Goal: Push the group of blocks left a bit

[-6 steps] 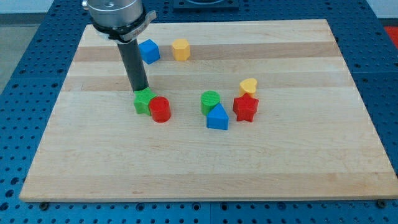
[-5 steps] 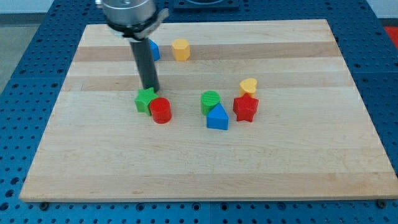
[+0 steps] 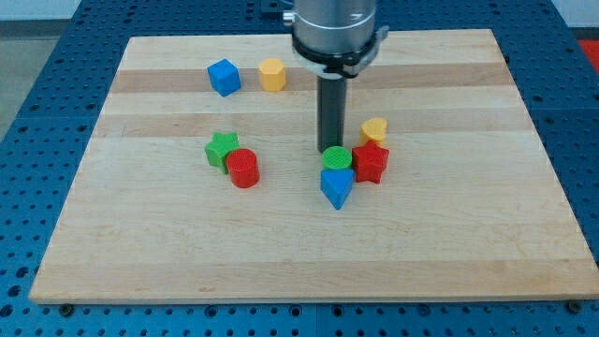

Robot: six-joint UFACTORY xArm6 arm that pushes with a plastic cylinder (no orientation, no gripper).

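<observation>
Right of the frame's centre, my tip [image 3: 331,147] stands on the wooden tabletop [image 3: 449,243], its end just behind the green cylinder [image 3: 337,159], at that block's upper-left edge; whether it touches the block I cannot tell. No pincer exists on this arm, only the straight dark rod, so nothing is clasped or released. The group lies packed together: the green cylinder in the middle, the red star [image 3: 372,162] touching its right side, the blue triangular block [image 3: 336,187] just below it and tilted with a corner pointing down, and the yellow heart-like block [image 3: 374,130] just above the red star, to the right of the rod. Well apart, left of centre, a green star [image 3: 221,149] and a red cylinder [image 3: 243,168] sit touching, the red one at the star's lower right. In the upper left of the frame a blue cube [image 3: 224,77] and a yellow hexagonal block [image 3: 272,74] stand near each other, not touching.
</observation>
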